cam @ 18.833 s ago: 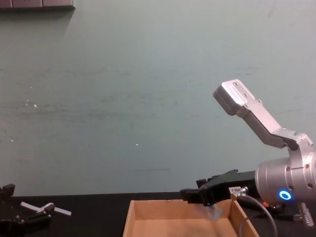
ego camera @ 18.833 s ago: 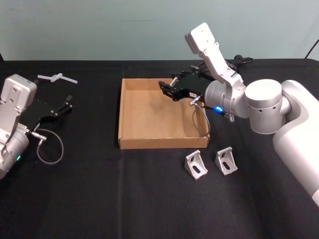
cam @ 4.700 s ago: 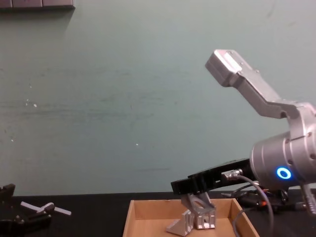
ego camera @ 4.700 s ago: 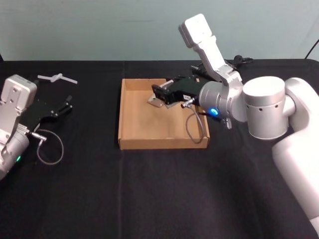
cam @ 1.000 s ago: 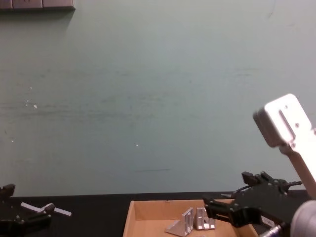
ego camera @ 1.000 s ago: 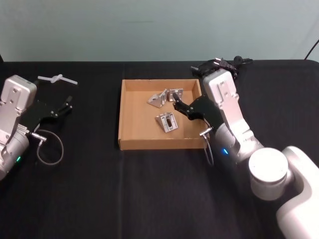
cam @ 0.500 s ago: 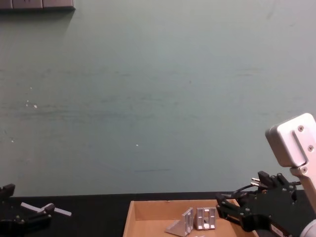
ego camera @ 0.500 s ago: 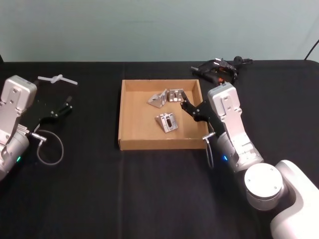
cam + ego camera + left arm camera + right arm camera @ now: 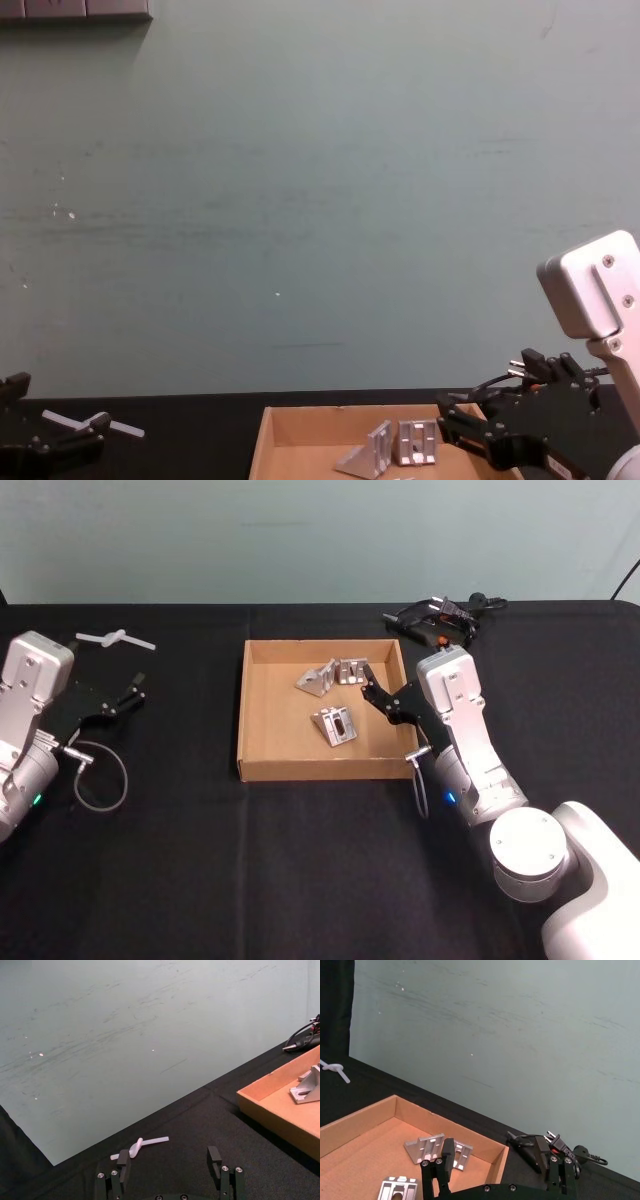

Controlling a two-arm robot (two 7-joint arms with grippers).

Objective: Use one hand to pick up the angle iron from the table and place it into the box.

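Hovering spread and empty at the box's right wall, the right hand [image 9: 372, 692] grips nothing. Three angle irons lie in the brown cardboard box [image 9: 262, 763]: two silver slotted brackets [image 9: 335, 675] touching at the far wall, another [image 9: 335, 725] mid-floor. Parked on the black bench [image 9: 200, 870], the left hand [image 9: 128, 696] rests spread.

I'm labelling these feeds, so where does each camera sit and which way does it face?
Head: high, looking down at the box, both arms.
Chest: low, facing the wall across the box.
Left wrist: behind the left end effector, facing the wall.
Right wrist: behind the right end effector, over the box.
All four share the box.
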